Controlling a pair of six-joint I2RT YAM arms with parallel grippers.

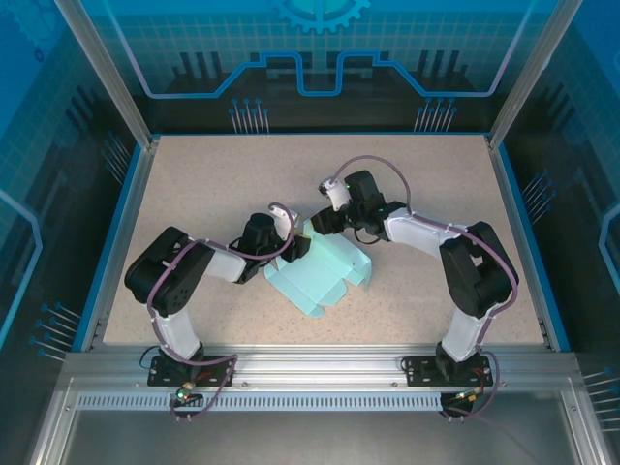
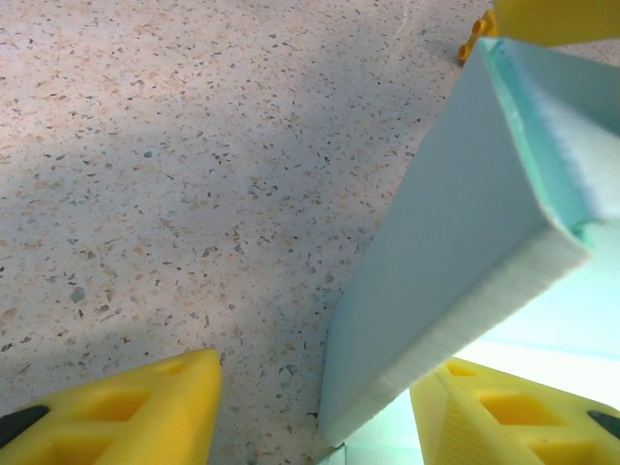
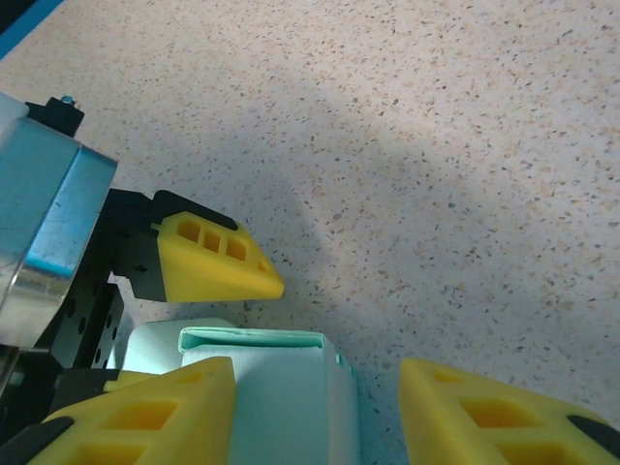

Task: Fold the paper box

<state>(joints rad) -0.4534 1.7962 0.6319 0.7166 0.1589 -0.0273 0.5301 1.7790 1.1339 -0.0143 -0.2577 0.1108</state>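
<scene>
The pale light-blue paper box [image 1: 325, 279] lies partly folded at the table's middle, one side wall raised. My left gripper [image 1: 292, 248] is at its left far corner. In the left wrist view my left gripper [image 2: 325, 387] is open and straddles the raised wall [image 2: 455, 242], which stands close to the right finger [image 2: 504, 417], with a wide gap to the left finger [image 2: 145, 407]. My right gripper [image 1: 317, 222] reaches in from the right. Seen from the right wrist, my right gripper [image 3: 318, 387] is open over the doubled wall [image 3: 281, 387], which touches its left finger [image 3: 136, 412].
The right gripper's yellow fingers show beyond the raised wall. The two wrists sit very close together over the box's far-left corner. The left gripper's finger [image 3: 218, 257] shows in the right wrist view. Blue rails [image 1: 523, 223] edge the table.
</scene>
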